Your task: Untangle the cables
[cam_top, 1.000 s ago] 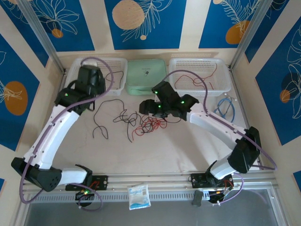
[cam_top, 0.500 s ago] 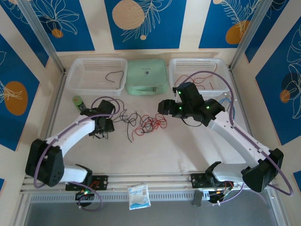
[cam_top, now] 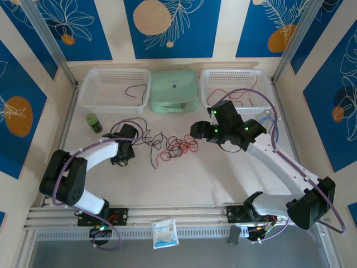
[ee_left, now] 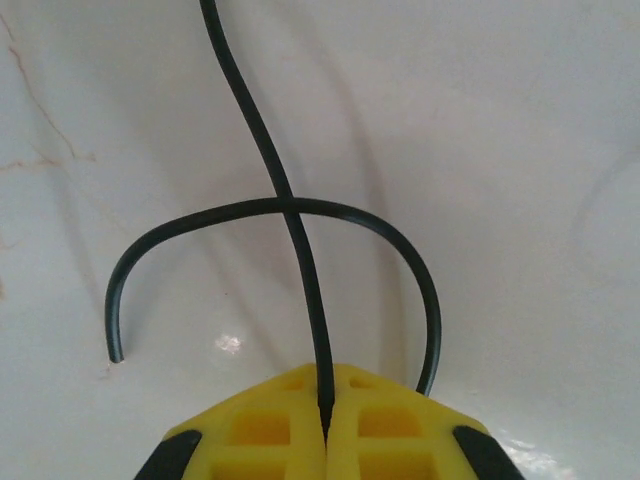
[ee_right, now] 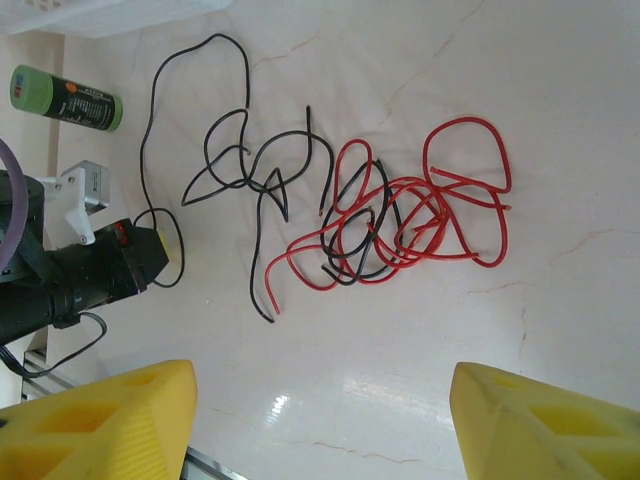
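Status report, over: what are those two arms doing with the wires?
Left fingers shut on a black cable. Right fingers open, above the red-and-black tangle. Green can off to the side.

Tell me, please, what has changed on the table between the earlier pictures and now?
The left gripper came back from the left basket down to the table and shut on a loose black cable. The right gripper, open, drew away rightward from above the tangle. The tangle, the right basket and the green case stayed put.
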`<state>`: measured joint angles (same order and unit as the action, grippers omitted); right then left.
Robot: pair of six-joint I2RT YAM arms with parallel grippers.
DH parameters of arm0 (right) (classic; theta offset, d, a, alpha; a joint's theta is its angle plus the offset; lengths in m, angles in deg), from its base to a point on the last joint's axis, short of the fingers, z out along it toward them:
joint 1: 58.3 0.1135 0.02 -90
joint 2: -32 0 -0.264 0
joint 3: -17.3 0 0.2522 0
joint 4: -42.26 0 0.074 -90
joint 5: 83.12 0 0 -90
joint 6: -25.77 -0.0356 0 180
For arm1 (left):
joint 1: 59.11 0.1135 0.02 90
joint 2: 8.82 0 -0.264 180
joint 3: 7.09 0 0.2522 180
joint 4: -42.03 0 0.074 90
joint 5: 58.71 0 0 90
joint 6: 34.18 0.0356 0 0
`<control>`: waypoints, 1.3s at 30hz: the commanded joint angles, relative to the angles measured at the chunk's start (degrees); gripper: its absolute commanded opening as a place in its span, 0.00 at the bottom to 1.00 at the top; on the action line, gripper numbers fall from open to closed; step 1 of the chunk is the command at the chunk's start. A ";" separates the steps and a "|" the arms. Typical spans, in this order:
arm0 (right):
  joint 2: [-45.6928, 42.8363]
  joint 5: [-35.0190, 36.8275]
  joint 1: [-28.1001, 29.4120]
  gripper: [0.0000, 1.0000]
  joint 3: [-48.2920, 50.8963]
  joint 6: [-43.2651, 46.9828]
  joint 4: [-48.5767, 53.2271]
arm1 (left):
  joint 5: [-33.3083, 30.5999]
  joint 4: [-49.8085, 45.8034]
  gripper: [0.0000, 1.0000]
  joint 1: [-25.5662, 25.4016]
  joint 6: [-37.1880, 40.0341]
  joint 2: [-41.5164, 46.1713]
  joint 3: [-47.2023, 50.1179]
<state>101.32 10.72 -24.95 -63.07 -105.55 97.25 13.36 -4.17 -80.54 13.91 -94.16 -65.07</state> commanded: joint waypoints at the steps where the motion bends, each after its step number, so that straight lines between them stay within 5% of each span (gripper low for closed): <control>1: -2.62 -1.38 -0.64 0.68 0.93 0.11 0.14 | 0.39 -3.46 0.00 0.59 2.37 4.50 -4.78; 9: -4.61 -1.46 -2.29 0.68 2.10 -0.51 0.07 | 3.87 -25.58 0.00 0.12 10.06 14.67 -29.43; 17: -6.11 -1.64 -2.89 0.68 2.96 -1.28 -0.46 | -2.67 -35.11 0.00 0.33 18.77 9.01 -57.83; 26: -10.26 -1.55 -3.00 0.68 5.88 -2.98 -0.20 | -9.57 -22.43 0.00 1.24 28.21 -2.80 -74.07; 33: -13.69 -1.73 -2.42 0.68 9.31 -5.14 -0.21 | -17.22 0.88 0.00 4.48 35.53 -10.45 -68.33; 39: -17.20 0.41 -1.18 0.68 12.04 -7.39 1.39 | -16.16 7.37 0.00 7.96 34.61 -20.92 -68.62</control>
<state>86.24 10.09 -26.70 -52.16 -111.10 97.29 -1.44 -3.10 -74.15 47.39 -111.42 -134.34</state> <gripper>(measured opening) 0.682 0.057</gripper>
